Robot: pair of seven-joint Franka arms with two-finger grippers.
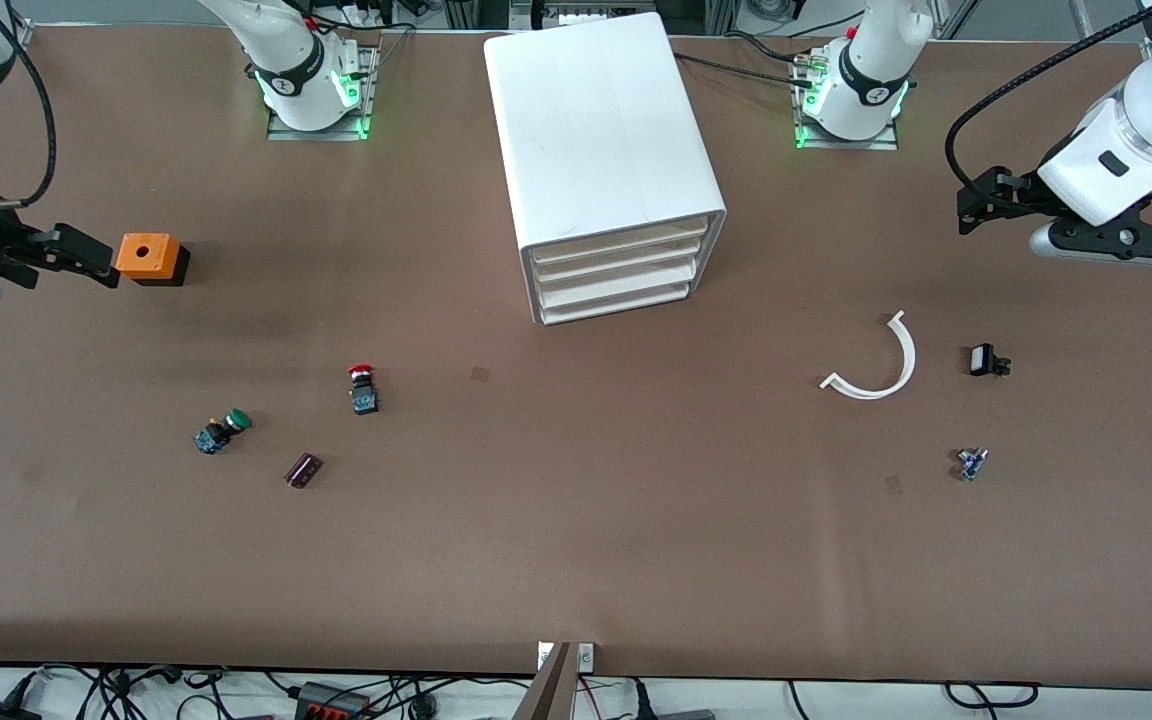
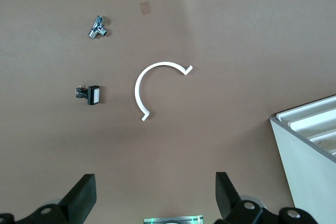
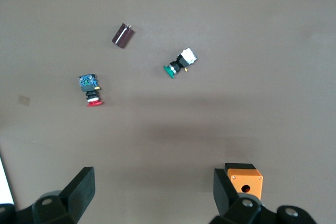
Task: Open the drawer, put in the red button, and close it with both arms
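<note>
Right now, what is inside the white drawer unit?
Nothing can be seen inside: the white drawer unit has all its drawers shut, only their fronts showing. The red button lies on the table, outside it.

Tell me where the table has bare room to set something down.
Bare: the wide strip between the red button and the white arc, in front of the drawer unit. Crowded: around the green button and dark part.
</note>
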